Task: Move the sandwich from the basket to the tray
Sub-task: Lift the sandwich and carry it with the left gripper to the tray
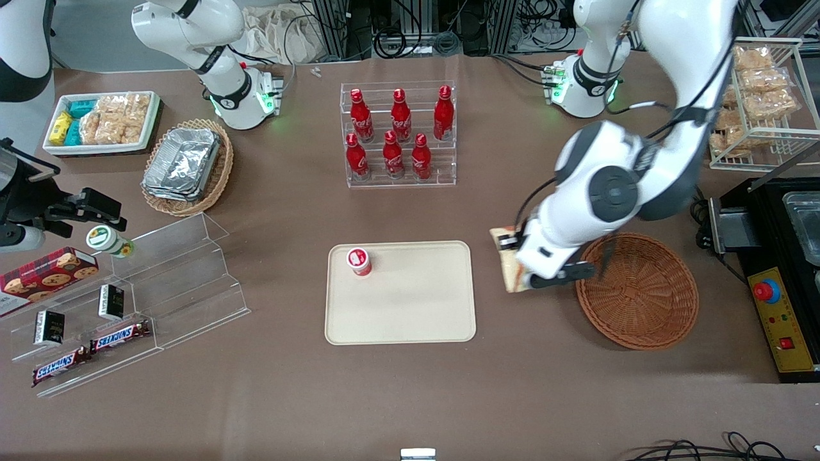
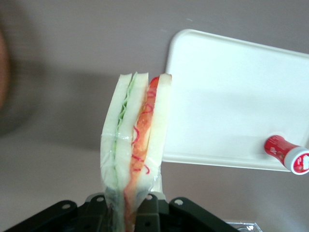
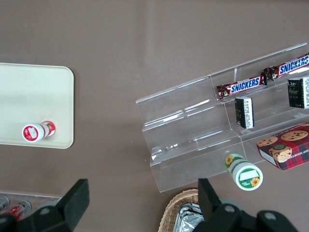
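Sandwich clamped at its narrow end in my gripper, hanging clear of the table between the basket and the tray; seen from the front camera it sits at about 9 o'clock from the basket rim, and the tray lies further along the same line. Basket itself looks empty now. Risk 1: grip is only on the wrapped tip, and the clear film looks slippery, so the wedge could slide or swing out during the traverse. Risk 2: a small red bottle with a white cap lies on the tray near its 11 o'clock corner; a release too close to that corner could knock it or leave the sandwich propped on it. Risk 3: letting go before the wedge is fully over the rim would leave it straddling the edge. Legible text: "SNICKERS" on two bars in the clear stepped rack. Red bottles on the middle stand carry white script, too small to read with confidence.
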Robot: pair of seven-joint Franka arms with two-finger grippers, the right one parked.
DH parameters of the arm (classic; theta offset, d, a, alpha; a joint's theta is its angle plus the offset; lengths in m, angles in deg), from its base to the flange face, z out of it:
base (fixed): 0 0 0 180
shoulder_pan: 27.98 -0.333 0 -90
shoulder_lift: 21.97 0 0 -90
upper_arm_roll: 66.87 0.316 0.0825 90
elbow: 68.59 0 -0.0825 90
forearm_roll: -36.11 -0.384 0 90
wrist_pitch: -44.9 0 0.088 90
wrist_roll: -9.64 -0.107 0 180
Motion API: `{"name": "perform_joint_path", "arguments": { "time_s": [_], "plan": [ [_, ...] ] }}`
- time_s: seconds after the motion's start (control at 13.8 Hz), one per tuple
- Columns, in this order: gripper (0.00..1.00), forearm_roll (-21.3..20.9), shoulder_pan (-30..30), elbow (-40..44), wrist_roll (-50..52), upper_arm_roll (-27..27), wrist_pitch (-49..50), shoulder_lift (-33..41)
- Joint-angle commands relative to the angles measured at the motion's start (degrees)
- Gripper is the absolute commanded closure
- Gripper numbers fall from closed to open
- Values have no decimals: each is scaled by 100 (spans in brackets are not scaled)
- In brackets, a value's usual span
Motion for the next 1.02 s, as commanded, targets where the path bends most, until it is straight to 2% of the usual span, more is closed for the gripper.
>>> {"name": "perform_joint_path", "arguments": {
  "time_s": [0.0, 0.15, 0.44, 0.65, 0.73, 0.8, 0.95],
  "plan": [
    [100, -568, 553, 389, -10, 32, -341, -710],
    [100, -798, 879, 758, 375, 41, -341, -1229],
    [100, -1668, 1188, 918, 675, 49, -350, -1889],
    [100, -1696, 1162, 918, 720, 58, -394, -1970],
    [62, -1713, 1162, 918, 720, 58, -446, -1978],
    [1, -1722, 1179, 909, 789, 76, -525, -1944],
    [0, -1731, 1118, 918, 1053, 76, -500, -1716]
  ]
}}
